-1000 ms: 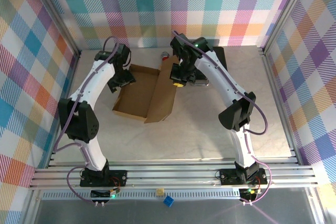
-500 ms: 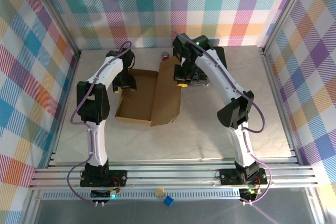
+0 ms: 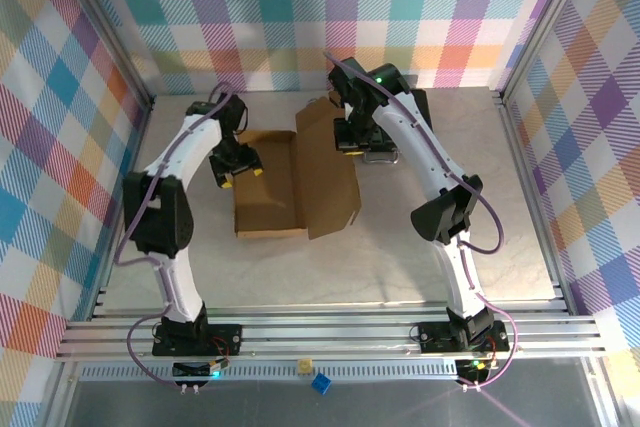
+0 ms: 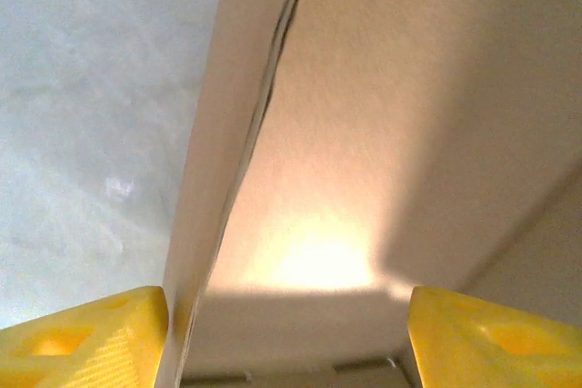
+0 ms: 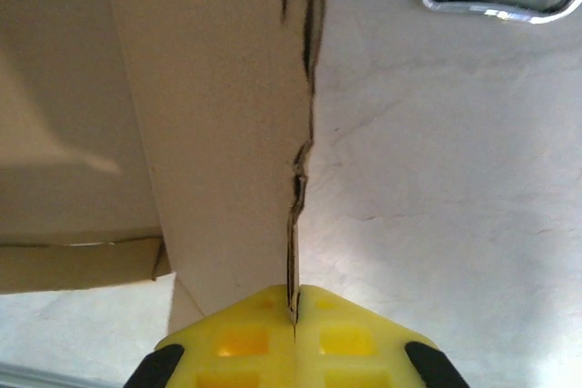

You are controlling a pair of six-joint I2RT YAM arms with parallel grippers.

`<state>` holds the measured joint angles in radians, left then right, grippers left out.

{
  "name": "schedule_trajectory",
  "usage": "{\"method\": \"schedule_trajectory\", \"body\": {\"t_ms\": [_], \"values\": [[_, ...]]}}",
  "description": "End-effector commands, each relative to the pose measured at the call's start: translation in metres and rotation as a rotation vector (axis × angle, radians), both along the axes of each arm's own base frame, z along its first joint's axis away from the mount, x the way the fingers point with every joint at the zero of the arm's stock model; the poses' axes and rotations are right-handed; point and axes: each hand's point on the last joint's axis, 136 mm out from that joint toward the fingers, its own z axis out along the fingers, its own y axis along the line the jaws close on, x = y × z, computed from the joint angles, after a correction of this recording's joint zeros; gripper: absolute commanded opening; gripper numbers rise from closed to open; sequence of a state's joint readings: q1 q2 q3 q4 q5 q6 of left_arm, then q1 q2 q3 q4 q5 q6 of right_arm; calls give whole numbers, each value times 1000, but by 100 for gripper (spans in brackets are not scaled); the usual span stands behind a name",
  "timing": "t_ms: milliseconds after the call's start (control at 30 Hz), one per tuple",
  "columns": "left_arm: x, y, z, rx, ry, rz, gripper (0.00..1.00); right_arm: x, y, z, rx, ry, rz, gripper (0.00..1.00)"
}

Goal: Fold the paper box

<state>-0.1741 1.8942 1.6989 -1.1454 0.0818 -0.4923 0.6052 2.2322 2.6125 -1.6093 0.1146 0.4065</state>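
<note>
Your right pincer clamps the paper box lid's right edge; left pincer, wide, straddles its left wall

Three walls close the cell in, all covered in a pastel check of pink, orange, blue, green and purple: the back wall, the left wall and the right wall. Slanting aluminium posts stand at the corners where the walls meet. The tabletop is pale beige-grey and matt, with faint veins and hairline marks seen close up from the right wrist. Grooved aluminium rails run across its near edge. Beyond them lies a grey floor strip, carrying a small blue block and a smaller yellow one. The light is even and soft, with weak shadows.
</note>
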Motion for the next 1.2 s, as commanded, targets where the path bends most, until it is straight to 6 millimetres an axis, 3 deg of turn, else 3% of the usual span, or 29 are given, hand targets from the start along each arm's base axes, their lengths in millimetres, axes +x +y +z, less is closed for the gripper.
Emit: {"method": "schedule_trajectory", "body": {"t_ms": [0,100,300,400,600,700,867,1167], "values": [[3,-10,61,-117,-164,86,67,-5,-24,15,-113,-49,86,0],[19,-8,85,-102,-272,42,66,-1,-36,23,-181,-102,127,0],[44,-5,107,-91,-346,43,64,10,-52,60,-289,-281,150,0],[50,-3,113,-92,-373,64,64,12,-55,80,-329,-365,183,0],[50,4,113,-82,-371,116,64,7,-64,98,-475,-443,228,0],[47,7,111,-83,-368,134,64,7,-52,109,-568,-525,313,0],[35,19,106,-50,-339,183,64,13,-12,114,-673,-659,539,0],[-12,72,113,50,-375,359,64,10,32,93,-729,-721,805,0]]}}
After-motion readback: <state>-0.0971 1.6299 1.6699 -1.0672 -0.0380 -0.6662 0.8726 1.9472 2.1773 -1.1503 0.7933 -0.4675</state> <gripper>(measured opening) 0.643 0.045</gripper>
